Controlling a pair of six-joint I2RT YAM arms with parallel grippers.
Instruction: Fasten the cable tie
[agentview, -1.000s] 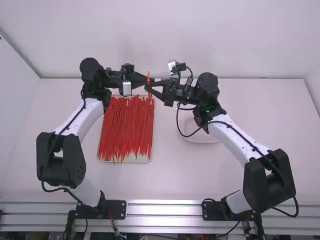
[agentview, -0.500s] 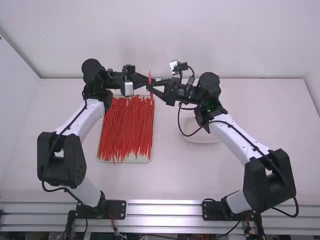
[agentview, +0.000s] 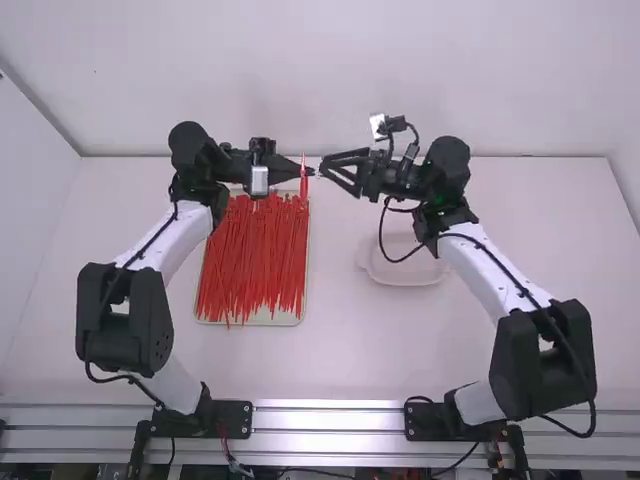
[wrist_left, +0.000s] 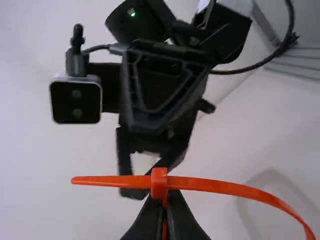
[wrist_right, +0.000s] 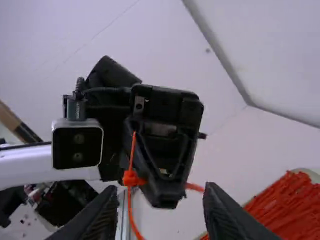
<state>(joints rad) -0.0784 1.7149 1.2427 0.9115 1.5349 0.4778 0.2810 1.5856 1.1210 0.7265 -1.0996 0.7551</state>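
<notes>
Raised in the air over the far part of the white table (agentview: 560, 230), near the far right corner of the tray (agentview: 250, 322): 1 red cable tie (wrist_left: 159, 181). Gripped just under its square head by the left gripper (wrist_left: 161, 202), with both fingers pressed tight together on the strap. Looks already threaded, with the strap passing crosswise through the head, 1 short end poking out on one side and 1 long end curving away on the other. Hangs clear of the table and of everything lying on it.

Directly opposite, tip to tip with the left one: the right gripper (agentview: 322, 168), 2 fingers spread wide apart and holding nothing. Sits very near the tie's head; contact with the strap impossible to judge.

Below, on the tray: a thick bundle of loose red ties (agentview: 255, 250), laid lengthwise and covering most of it. To the right of the tray, apart from it, under the right arm: 1 shallow clear dish (agentview: 400, 272) resting flat on the table.
</notes>
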